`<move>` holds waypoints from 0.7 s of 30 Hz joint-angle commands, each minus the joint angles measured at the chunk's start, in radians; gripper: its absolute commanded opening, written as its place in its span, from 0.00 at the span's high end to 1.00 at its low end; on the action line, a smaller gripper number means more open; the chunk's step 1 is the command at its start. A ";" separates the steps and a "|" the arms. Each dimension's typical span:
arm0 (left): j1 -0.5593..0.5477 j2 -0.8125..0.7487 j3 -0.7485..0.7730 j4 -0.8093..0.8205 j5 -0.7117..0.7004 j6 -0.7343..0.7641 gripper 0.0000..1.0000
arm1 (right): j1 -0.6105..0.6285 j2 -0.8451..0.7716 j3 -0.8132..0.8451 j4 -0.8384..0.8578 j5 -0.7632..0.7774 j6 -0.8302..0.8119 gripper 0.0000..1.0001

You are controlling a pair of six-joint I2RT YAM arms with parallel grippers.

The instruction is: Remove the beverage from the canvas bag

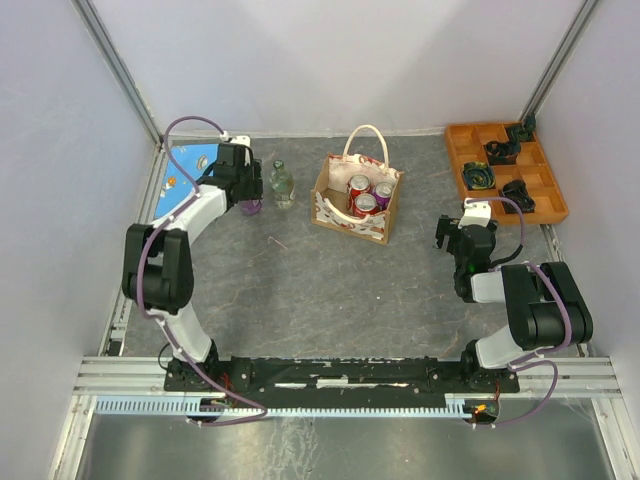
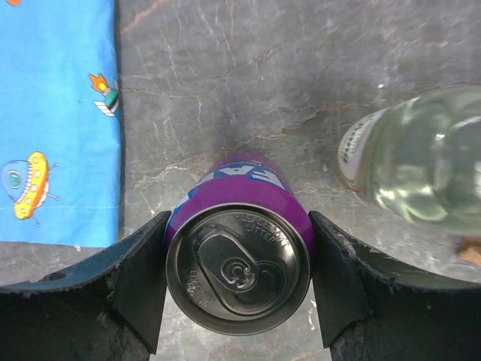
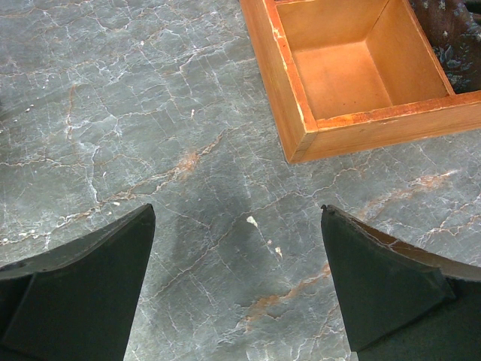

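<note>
The canvas bag (image 1: pixel 340 208) stands at the middle back, tan with a white looped handle. It holds two red cans (image 1: pixel 359 186) and one purple can (image 1: pixel 383 192). My left gripper (image 1: pixel 246 200) is at the back left, shut on another purple can (image 2: pixel 239 252) that stands upright on the table; both fingers (image 2: pixel 143 278) touch its sides. A clear glass bottle (image 1: pixel 283 185) stands just right of it and also shows in the left wrist view (image 2: pixel 421 162). My right gripper (image 1: pixel 458 238) is open and empty over bare table (image 3: pixel 237 248).
A blue printed cloth (image 1: pixel 188 168) lies at the back left, beside the held can (image 2: pixel 56 113). An orange compartment tray (image 1: pixel 492 172) with dark items sits at the back right; its near corner shows in the right wrist view (image 3: pixel 301 113).
</note>
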 commanded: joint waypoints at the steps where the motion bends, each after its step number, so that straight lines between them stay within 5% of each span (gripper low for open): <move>1: 0.005 0.053 0.113 0.065 -0.013 -0.045 0.97 | -0.003 -0.010 0.031 0.026 -0.007 -0.001 0.01; 10: 0.006 0.121 0.164 0.025 -0.026 -0.065 0.95 | -0.003 -0.010 0.031 0.026 -0.007 -0.001 0.01; 16: 0.005 0.138 0.212 -0.047 -0.056 -0.058 0.49 | -0.002 -0.009 0.031 0.025 -0.006 -0.001 0.01; 21: 0.004 0.142 0.229 -0.086 -0.061 -0.055 0.25 | -0.003 -0.009 0.031 0.026 -0.006 -0.002 0.01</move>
